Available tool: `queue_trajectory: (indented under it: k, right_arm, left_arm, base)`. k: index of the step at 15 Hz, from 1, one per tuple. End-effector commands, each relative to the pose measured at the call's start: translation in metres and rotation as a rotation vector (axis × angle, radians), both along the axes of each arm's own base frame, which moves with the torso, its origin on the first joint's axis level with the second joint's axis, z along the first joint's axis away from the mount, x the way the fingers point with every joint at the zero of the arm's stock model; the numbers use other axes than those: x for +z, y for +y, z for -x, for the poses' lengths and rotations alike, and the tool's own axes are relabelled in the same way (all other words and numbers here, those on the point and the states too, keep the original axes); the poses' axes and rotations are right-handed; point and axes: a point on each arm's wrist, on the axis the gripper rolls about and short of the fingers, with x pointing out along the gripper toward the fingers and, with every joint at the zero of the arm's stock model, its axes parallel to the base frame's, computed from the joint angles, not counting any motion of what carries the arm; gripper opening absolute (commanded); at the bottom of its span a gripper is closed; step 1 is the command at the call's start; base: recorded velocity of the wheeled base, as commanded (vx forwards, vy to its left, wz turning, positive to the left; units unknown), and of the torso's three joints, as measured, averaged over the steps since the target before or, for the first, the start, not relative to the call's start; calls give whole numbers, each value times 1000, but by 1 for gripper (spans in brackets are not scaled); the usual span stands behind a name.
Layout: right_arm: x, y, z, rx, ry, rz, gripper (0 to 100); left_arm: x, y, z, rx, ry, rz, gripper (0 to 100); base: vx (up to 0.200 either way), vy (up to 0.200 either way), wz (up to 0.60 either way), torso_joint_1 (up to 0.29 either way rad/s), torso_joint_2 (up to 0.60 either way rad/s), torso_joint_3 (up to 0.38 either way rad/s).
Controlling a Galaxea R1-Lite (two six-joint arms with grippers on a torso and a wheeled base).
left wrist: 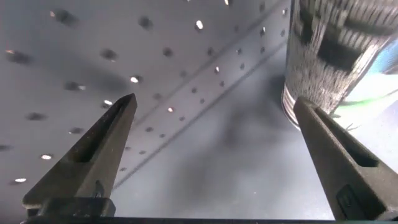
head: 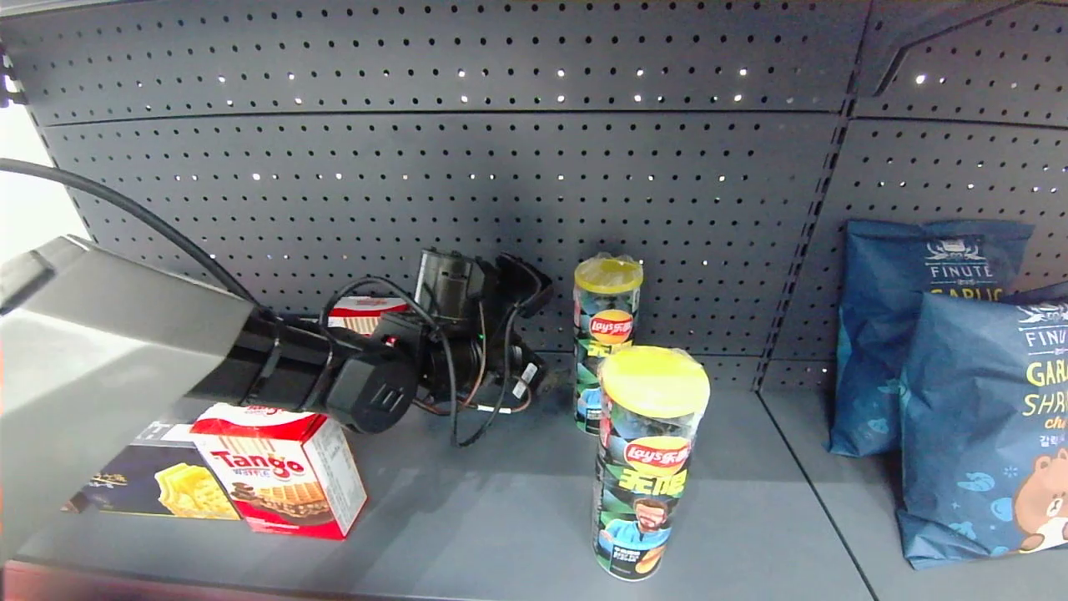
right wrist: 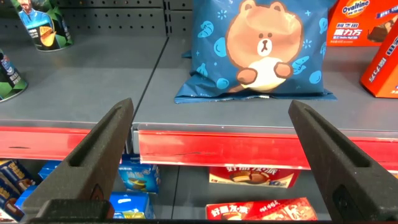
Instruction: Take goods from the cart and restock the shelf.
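Left tool [left wrist: 214,99] open, empty, just beside rear chip can [head: 607,334]; right tool [right wrist: 211,104] open. Risk: sideways swing could topple it onto front can [head: 652,467].

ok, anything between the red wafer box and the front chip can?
No, only bare shelf lies between the red wafer box and front chip can, per head view.

We log the grey shelf [head: 501,517], stocked. Front can [head: 647,476], yellow lid, stands upright near the edge. Rear can [head: 607,342], same kind, stands upright by the shelf's back wall. At left, a red-and-white wafer box [head: 284,472] sits just beside a dark box [head: 142,484]. At right, two blue snack bags [head: 976,434] stand upright, one overlapping the other.
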Motion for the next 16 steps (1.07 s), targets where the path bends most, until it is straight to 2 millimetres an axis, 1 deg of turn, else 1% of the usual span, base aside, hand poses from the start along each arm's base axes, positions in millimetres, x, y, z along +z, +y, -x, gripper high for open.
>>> queue_trajectory:
  k: [1,2,3,4,5,7,8,9,10,11,12,13,14,15,16]
  right_arm:
    - [0,0,0,0,1,0,100]
    - [0,0,0,0,1,0,100]
    - [0,0,0,0,1,0,100]
    - [0,0,0,0,1,0,100]
    - [0,0,0,0,1,0,100]
    - [0,0,0,0,1,0,100]
    - [0,0,0,0,1,0,100]
    - [0,0,0,0,1,0,100]
    - [0,0,0,0,1,0,100]
    - [0,0,0,0,1,0,100]
    - [0,0,0,0,1,0,100]
    - [0,0,0,0,1,0,100]
    - [0,0,0,0,1,0,100]
    - [0,0,0,0,1,0,100]
    - [0,0,0,14,3,5,100]
  left_arm:
    - [41,19,8,31,-90,42,100]
    - [44,21,8,34,-96,44,100]
    - [74,38,24,57,-152,75,100]
    - [81,42,29,62,-163,82,100]
    - [101,60,50,86,-196,100,100]
    - [117,80,88,114,-207,157,100]
    - [121,91,108,143,-218,170,100]
    - [121,104,130,170,-228,170,100]
    - [121,107,133,176,-229,169,100]
    - [117,129,159,225,-241,175,100]
    - [116,135,166,238,-247,176,100]
    - [111,145,183,260,-248,185,100]
    - [106,148,195,265,-240,208,100]
    - [104,150,201,269,-238,219,100]
    - [96,156,221,276,-239,229,100]
  base:
    - [0,0,0,0,0,0]
    - [0,0,0,0,0,0]
    - [0,0,0,0,0,0]
    - [0,0,0,0,0,0]
    - [0,0,0,0,0,0]
    - [0,0,0,0,0,0]
    - [0,0,0,0,0,0]
    - [0,0,0,0,0,0]
    - [0,0,0,0,0,0]
    - [0,0,0,0,0,0]
    - [0,0,0,0,0,0]
    - [0,0,0,0,0,0]
    - [0,0,0,0,0,0]
    - [0,0,0,0,0,0]
    - [0,0,0,0,0,0]
